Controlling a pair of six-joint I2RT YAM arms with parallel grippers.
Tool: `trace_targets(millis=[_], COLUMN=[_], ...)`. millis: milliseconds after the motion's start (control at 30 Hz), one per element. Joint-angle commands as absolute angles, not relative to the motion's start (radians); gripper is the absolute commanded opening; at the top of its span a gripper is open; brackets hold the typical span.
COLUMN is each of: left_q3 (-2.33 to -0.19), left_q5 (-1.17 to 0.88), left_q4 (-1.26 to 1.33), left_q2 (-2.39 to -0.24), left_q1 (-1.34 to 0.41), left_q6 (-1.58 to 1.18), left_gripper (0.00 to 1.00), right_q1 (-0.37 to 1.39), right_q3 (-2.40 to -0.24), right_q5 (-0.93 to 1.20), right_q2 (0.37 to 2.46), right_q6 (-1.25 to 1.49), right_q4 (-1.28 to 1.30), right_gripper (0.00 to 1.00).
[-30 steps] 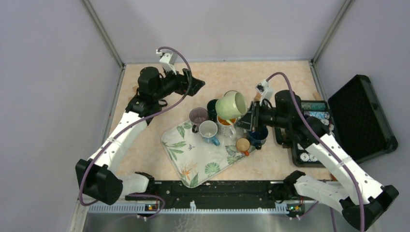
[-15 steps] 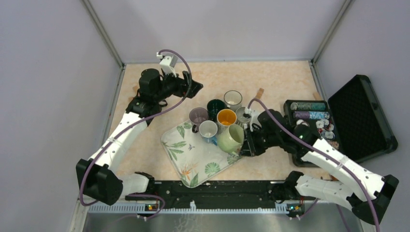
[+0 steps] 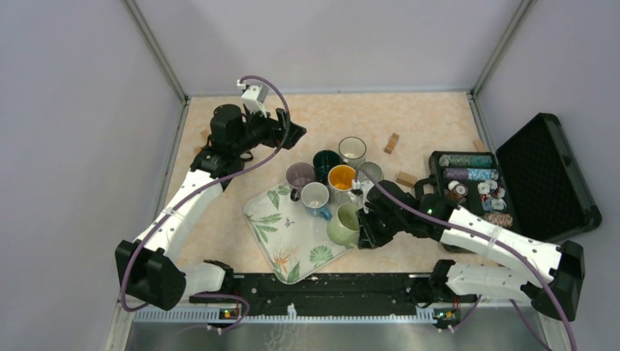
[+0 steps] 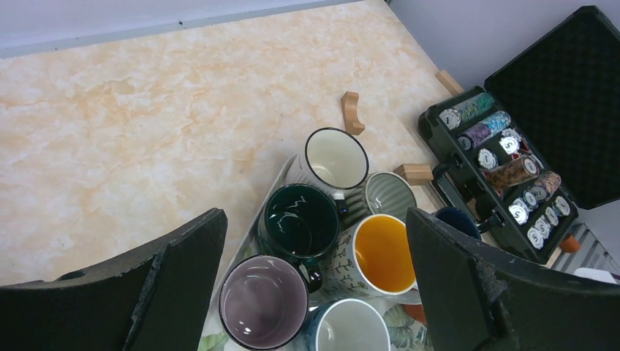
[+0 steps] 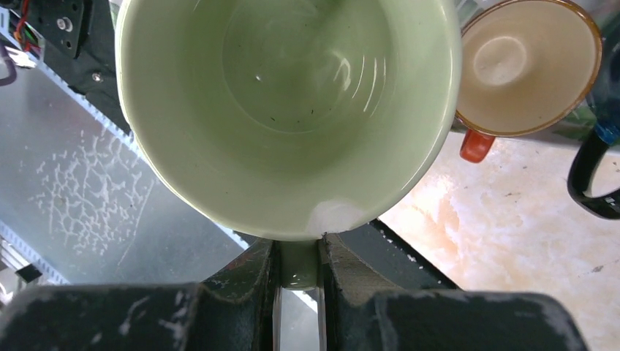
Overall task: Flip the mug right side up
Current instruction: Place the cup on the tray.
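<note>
**Green mug gripped by handle, set-down on tray pending**

Top view: the right hand point(image 3: 363, 227) is closed on the pale green ceramic mug point(image 3: 343, 224). It holds the mug low over the 4 o'clock corner of the leaf-print tray point(image 3: 274, 219). The mug looks tilted, mouth partly up. I cannot tell whether its base touches the tray. The upright mug cluster point(image 3: 329, 179) sits at 12 o'clock of it, close by. The left hand point(image 3: 289, 130) hovers at 10 o'clock over the marbled bench point(image 3: 424, 117), well apart from the mug and holding nothing.

Left wrist view: the fingers point(image 4: 175, 285) are spread wide with nothing between them. The cluster is below. The green mug is not in this view.

Right wrist view: both fingers point(image 5: 234, 292) pinch the mug's handle at 6 o'clock. The mug's mouth faces the camera and the inside is empty. A small tan cup with an orange handle point(image 5: 526, 66) lies at 2 o'clock, just beside the rim.

Step, as a judgement: the flip is mostly done and placing is in progress. The next move calls for levelling the base, lowering it flat onto free tray space away from the tan cup, then opening the hand without dragging the handle. The main risk is the mug tipping on release.
</note>
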State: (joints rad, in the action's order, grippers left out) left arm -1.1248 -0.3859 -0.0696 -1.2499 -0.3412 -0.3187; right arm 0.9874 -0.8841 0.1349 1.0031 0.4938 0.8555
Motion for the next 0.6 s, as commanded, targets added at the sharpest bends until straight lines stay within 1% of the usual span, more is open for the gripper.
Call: trace_targets(millis=[0, 567], left_q3=[-1.120, -1.118], left_q5=[-0.382, -0.386], left_q4=[-0.047, -0.050], left_q2=[-1.242, -1.247], left_q1=[-0.334, -0.332], left_q6=[-0.302, -0.298], left_gripper=[0.98, 0.98], right_q1=[1.027, 1.060], right_q3=[-0.884, -0.842], right_q5=[0.111, 0.039], right_q2=[1.020, 1.116], right_q6=[0.499, 0.537], right_q4=[0.725, 0.659], right_gripper=[0.00, 0.00])
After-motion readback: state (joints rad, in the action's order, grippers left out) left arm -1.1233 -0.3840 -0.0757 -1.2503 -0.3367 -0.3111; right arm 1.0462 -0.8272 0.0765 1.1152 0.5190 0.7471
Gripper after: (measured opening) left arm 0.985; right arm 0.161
